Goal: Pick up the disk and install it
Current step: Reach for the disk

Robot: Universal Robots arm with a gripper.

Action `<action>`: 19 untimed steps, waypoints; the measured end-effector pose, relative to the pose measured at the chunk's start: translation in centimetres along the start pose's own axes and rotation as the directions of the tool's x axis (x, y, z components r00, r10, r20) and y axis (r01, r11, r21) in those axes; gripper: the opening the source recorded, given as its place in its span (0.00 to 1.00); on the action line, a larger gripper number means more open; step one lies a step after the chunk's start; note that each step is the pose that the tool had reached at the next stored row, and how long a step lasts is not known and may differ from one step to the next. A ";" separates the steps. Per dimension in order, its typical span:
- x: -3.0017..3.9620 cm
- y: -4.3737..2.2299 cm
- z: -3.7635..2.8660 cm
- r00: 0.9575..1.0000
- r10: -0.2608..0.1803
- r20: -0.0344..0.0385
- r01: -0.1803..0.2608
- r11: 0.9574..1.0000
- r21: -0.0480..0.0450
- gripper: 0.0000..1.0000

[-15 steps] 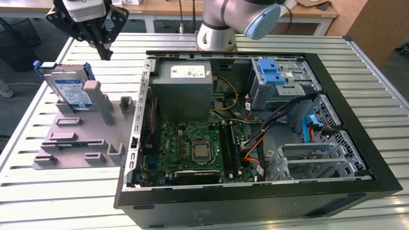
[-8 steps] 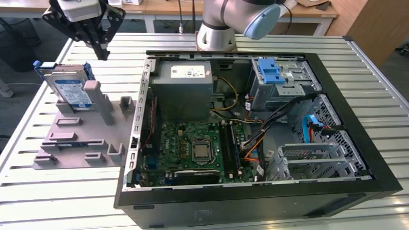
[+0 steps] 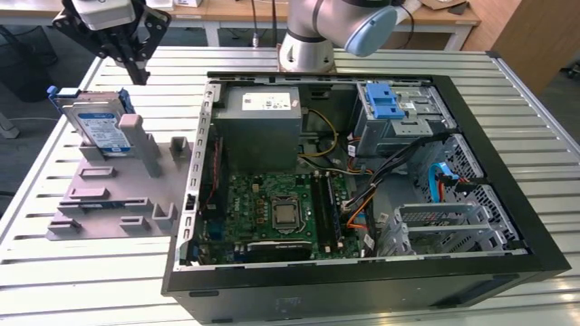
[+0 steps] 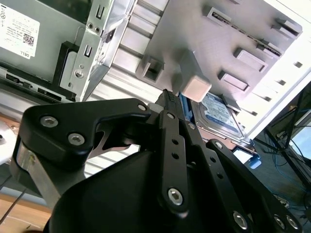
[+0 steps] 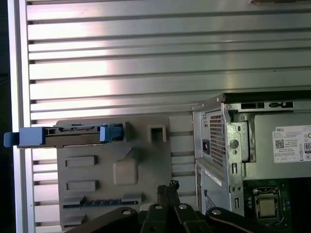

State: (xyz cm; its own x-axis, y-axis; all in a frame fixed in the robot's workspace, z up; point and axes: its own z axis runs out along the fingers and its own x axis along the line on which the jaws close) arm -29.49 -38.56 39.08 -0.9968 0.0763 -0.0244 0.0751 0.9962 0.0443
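Observation:
The disk (image 3: 98, 127) stands on edge in the grey holder (image 3: 118, 204) at the exterior view's left, its white-and-blue label facing forward and blue frame along its edges. My gripper (image 3: 138, 73) hangs above and just behind it, apart from it, fingers shut together on nothing. In the first wrist view the disk (image 5: 73, 136) is seen edge-on with blue frame ends, and the shut fingertips (image 5: 168, 188) lie off to one side of it over the holder (image 5: 146, 155). In the second wrist view the disk (image 4: 219, 118) sits beyond the fingertips (image 4: 168, 96).
An open black computer case (image 3: 507, 204) lies at the exterior view's right, with a grey power-supply box (image 3: 263, 112), a green motherboard (image 3: 281, 210), a blue latch piece (image 3: 384, 102) on the drive cage and loose cables. The arm's base (image 3: 306, 51) stands behind it on the slatted table (image 3: 91, 285).

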 end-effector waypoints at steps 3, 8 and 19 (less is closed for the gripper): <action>0.39 0.06 0.01 1.000 0.000 0.000 0.000 1.000 0.000 0.11; 0.92 0.18 0.02 1.000 0.000 0.000 0.000 1.000 0.000 0.11; 2.19 0.35 0.05 1.000 0.000 0.000 0.000 1.000 0.000 0.11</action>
State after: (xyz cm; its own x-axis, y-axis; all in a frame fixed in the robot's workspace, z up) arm -31.64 -38.04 39.00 -0.9968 0.0763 -0.0244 0.0751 0.9962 0.0443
